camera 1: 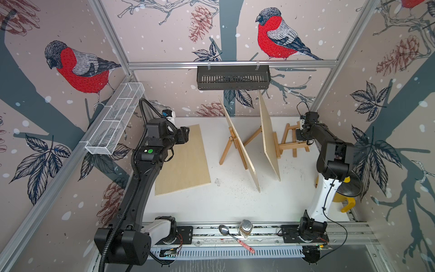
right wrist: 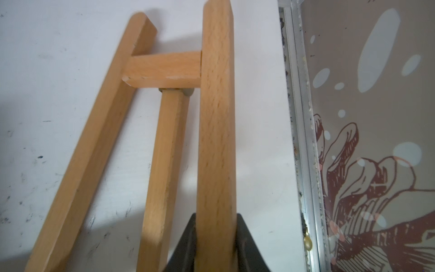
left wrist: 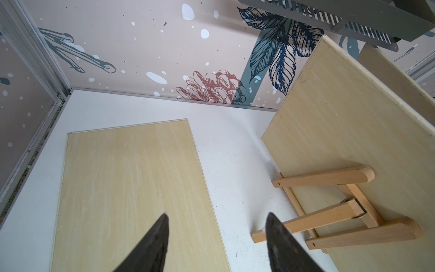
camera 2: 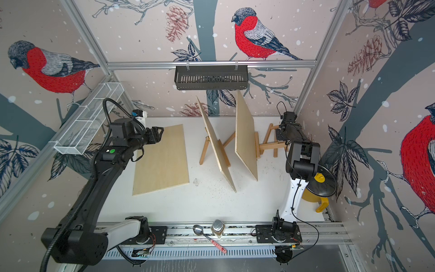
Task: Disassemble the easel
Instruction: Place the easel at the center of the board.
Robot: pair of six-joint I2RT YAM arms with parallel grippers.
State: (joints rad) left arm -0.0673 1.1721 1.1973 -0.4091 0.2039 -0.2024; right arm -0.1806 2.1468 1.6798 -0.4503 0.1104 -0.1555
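Bare wooden easel (right wrist: 162, 153) at the far right corner of the white surface (camera 1: 235, 205), seen in a top view (camera 1: 293, 146) just beside the right arm. It is an A-frame of pale, smooth-sanded strips: two front rails joined by a short crossbar (right wrist: 162, 71), with a hinged back leg hanging from a small metal fitting beneath it. The right pincer (right wrist: 216, 219) is clamped on one front rail (right wrist: 216, 117); whether the frame rests on the surface or is lifted cannot be told. The left pincer (left wrist: 217, 215) stands apart, empty, above a plywood panel (camera 1: 183, 160) lying flat. Two further easels remain loaded, each carrying an upright panel (camera 1: 249, 164) (camera 1: 268, 136). Judged from its build, the easel is light and stiff, though the back leg will probably swing freely; a rigid front rail offers surer purchase than the leg. The thin panels look light, likely to slide on the ledge, and are best taken by an edge.
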